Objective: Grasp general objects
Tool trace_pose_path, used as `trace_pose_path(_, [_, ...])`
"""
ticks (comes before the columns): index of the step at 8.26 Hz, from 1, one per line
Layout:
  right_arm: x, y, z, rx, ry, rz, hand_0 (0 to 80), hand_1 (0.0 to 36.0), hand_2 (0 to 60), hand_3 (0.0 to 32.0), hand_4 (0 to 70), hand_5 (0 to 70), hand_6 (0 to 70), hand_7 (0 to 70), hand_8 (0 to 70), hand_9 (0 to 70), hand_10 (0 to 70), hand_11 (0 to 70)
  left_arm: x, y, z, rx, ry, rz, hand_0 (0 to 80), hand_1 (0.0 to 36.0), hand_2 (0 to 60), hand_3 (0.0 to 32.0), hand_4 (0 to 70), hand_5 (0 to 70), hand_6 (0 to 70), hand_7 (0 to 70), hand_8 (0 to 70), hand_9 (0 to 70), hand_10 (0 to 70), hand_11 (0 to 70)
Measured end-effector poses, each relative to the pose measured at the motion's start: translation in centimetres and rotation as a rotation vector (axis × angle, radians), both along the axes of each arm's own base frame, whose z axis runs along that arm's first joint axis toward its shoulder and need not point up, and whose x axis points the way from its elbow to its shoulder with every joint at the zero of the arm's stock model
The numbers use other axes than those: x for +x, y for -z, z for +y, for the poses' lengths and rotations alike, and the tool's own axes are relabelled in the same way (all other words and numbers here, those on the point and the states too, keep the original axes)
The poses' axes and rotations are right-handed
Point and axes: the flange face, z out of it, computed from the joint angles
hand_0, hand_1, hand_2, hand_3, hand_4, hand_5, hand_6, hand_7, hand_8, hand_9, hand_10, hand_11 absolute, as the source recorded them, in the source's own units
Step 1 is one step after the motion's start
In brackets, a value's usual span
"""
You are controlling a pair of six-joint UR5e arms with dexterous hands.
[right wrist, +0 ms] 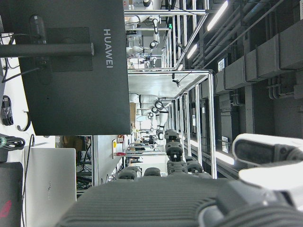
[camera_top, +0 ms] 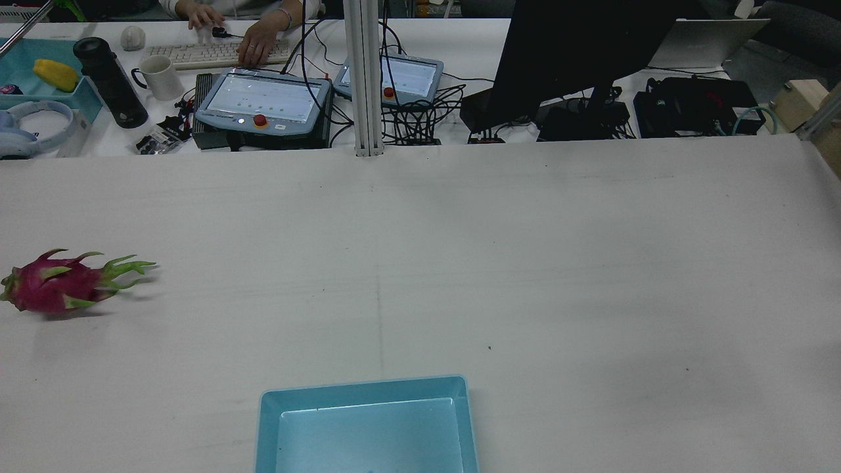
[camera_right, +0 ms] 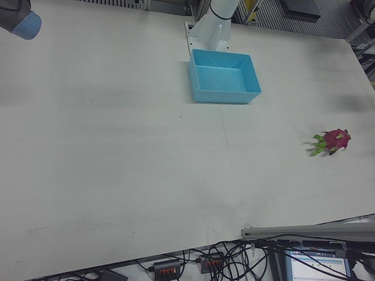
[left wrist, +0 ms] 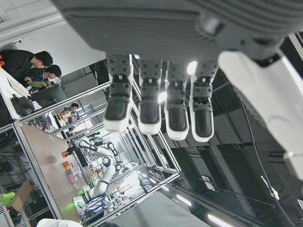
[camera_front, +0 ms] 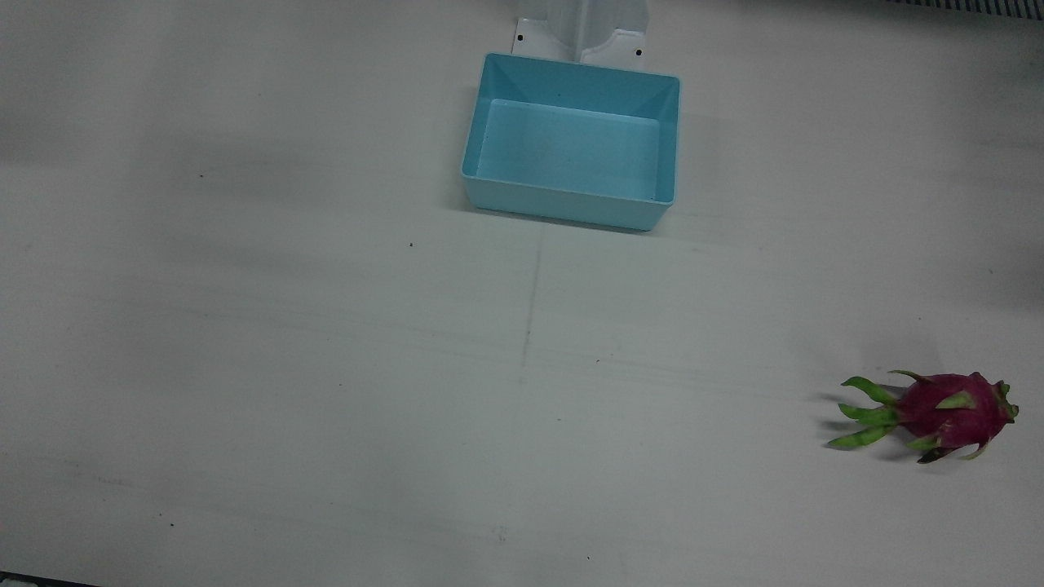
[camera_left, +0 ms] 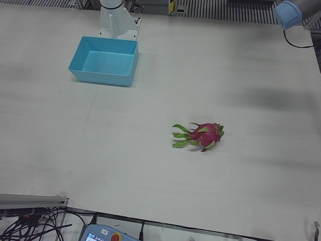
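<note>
A magenta dragon fruit (camera_front: 950, 412) with green scales lies on its side on the white table, on the robot's left half. It also shows in the rear view (camera_top: 56, 287), the left-front view (camera_left: 205, 135) and the right-front view (camera_right: 335, 139). Neither hand is near it. My left hand (left wrist: 161, 113) shows only in its own view, fingers straight and apart, pointing roughly level, holding nothing. My right hand (right wrist: 175, 189) shows only in its own view, fingers spread and empty, facing a black monitor (right wrist: 71, 71).
An empty light-blue bin (camera_front: 571, 69) stands at the robot's side of the table, at the middle (camera_top: 361, 387). A blue-capped arm joint (camera_left: 288, 12) hangs over the far corner, another in the right-front view (camera_right: 17, 20). Operators' desks with pendants (camera_top: 263, 98) lie beyond the table.
</note>
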Motion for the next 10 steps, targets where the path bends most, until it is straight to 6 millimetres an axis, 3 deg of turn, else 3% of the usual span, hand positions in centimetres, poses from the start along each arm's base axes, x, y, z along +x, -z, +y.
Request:
trace_pose_path(2, [0.0, 0.0, 0.0, 0.000, 0.000, 0.000, 0.0, 0.0, 0.0, 0.0, 0.0, 0.0, 0.0, 0.0, 0.0, 0.0, 0.0, 0.0, 0.0, 0.0, 0.0, 0.000, 0.000, 0.000, 52.1, 12.2, 8.3, 0.0, 21.0, 70.0, 35.8, 40.8, 33.0, 44.7, 32.9, 48.0])
trace_pose_path(5, [-0.1, -0.2, 0.0, -0.003, 0.001, -0.001, 0.0, 0.0, 0.0, 0.0, 0.0, 0.0, 0.0, 0.0, 0.0, 0.0, 0.0, 0.0, -0.1, 0.1, 0.0, 0.013, 0.000, 0.000, 51.3, 12.2, 7.8, 0.0, 17.8, 70.0, 30.7, 35.1, 26.1, 35.9, 25.8, 38.7])
trace_pose_path(6, [-0.1, -0.2, 0.0, -0.003, 0.000, -0.001, 0.0, 0.0, 0.0, 0.0, 0.0, 0.0, 0.0, 0.0, 0.0, 0.0, 0.0, 0.0, -0.1, 0.2, 0.0, 0.026, 0.001, 0.001, 51.7, 13.7, 7.4, 0.0, 15.8, 70.0, 24.8, 29.4, 19.1, 26.0, 19.7, 30.1])
trace_pose_path(7, [-0.1, -0.2, 0.0, -0.004, 0.000, -0.001, 0.0, 0.0, 0.0, 0.0, 0.0, 0.0, 0.0, 0.0, 0.0, 0.0, 0.0, 0.0, -0.2, 0.2, 0.0, 0.036, 0.002, 0.001, 52.8, 15.9, 0.8, 0.0, 11.9, 11.0, 6.2, 6.2, 1.0, 1.0, 5.0, 9.4])
trace_pose_path(8, [-0.1, -0.2, 0.0, -0.004, 0.000, -0.001, 0.0, 0.0, 0.0, 0.0, 0.0, 0.0, 0.0, 0.0, 0.0, 0.0, 0.0, 0.0, -0.2, 0.3, -0.1, 0.049, 0.002, -0.001, 53.1, 15.7, 0.0, 7.4, 3.5, 0.0, 0.0, 0.0, 0.0, 0.0, 0.0, 1.5])
trace_pose_path(10, [-0.1, -0.2, 0.0, -0.004, 0.000, -0.001, 0.0, 0.0, 0.0, 0.0, 0.0, 0.0, 0.0, 0.0, 0.0, 0.0, 0.0, 0.0, -0.3, 1.2, -0.3, 0.097, 0.003, -0.010, 52.3, 15.1, 0.0, 11.2, 0.0, 0.0, 0.0, 0.0, 0.0, 0.0, 0.0, 0.0])
